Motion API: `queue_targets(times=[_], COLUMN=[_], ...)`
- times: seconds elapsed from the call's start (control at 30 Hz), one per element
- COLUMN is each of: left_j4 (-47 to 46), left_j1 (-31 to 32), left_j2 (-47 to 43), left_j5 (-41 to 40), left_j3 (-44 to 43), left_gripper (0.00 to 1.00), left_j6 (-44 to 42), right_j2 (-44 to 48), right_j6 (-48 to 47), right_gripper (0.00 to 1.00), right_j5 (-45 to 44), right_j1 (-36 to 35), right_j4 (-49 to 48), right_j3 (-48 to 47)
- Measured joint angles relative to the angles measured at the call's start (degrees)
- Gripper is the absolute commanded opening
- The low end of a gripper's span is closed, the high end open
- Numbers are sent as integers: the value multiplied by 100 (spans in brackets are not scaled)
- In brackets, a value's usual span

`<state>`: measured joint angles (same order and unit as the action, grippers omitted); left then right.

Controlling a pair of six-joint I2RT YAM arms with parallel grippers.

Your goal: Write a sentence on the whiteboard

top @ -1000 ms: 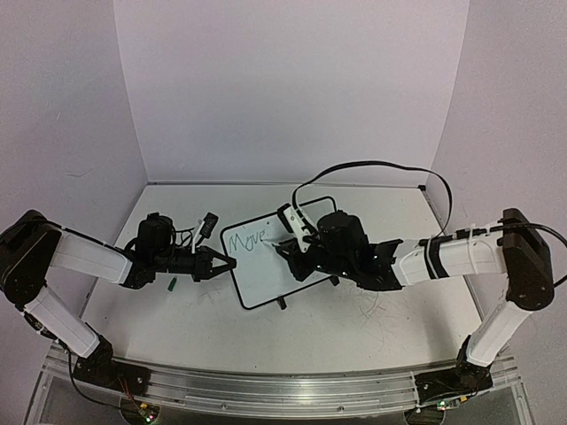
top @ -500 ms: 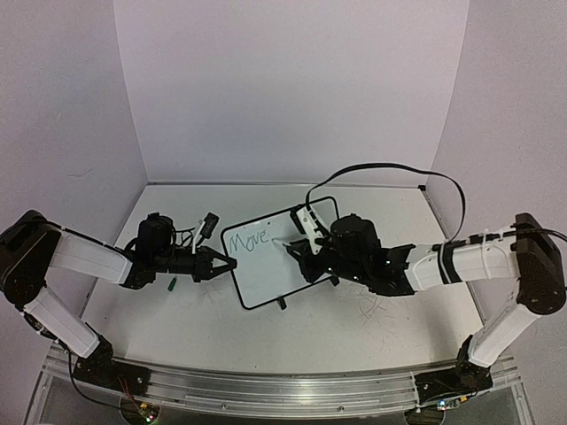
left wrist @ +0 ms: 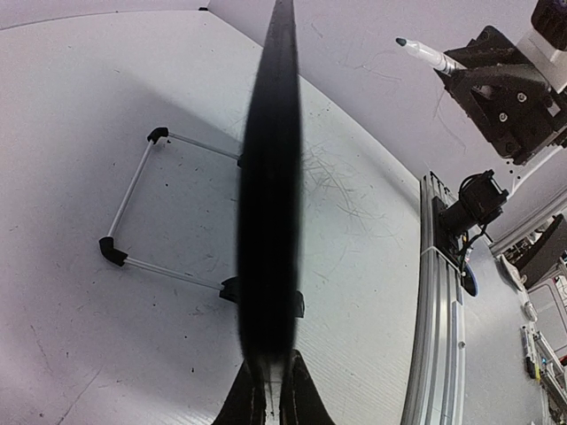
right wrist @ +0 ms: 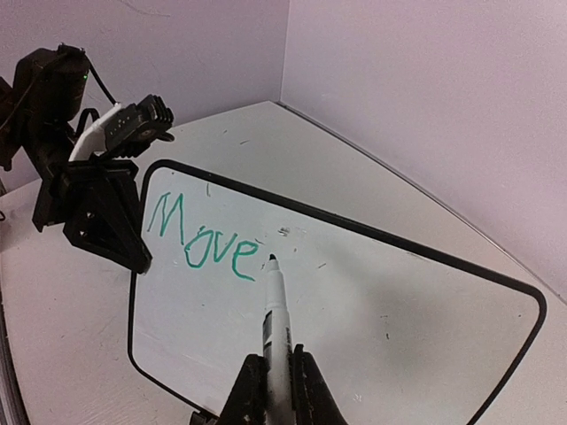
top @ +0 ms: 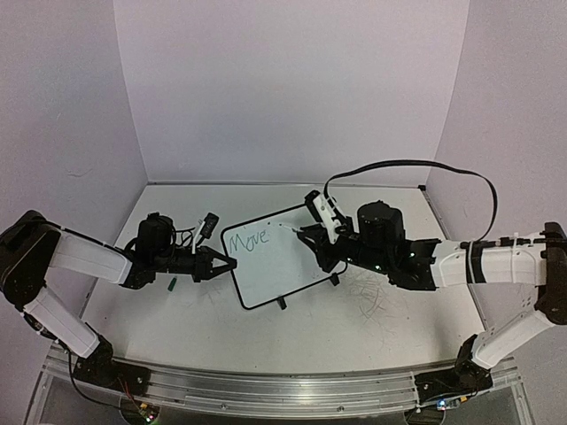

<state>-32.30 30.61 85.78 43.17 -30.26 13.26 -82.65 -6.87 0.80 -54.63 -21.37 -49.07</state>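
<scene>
Right wrist: whiteboard [right wrist: 399, 292], green "Move" lettering [right wrist: 205, 241]

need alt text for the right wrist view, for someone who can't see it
The right gripper is shut on a marker whose tip points at the whiteboard, just past the green word "Move". The left gripper pinches the board's left edge. The rest of the board is mostly blank, with the white table and lilac walls behind.

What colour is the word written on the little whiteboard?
The word is green; the right wrist view shows it best.
</scene>
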Motion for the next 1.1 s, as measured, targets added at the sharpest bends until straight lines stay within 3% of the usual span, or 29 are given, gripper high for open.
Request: queue_targets(times=[1.1], left_j4=[188], left_j1=[0], left_j2=[-55], left_j5=[15], left_j3=[-24], left_gripper=[0], left_j6=[-136], right_j2=[-644], right_j6=[-208], right_gripper=[0], right_j5=[-426], right_j1=[2], right_j4=[144], right_j3=[-373])
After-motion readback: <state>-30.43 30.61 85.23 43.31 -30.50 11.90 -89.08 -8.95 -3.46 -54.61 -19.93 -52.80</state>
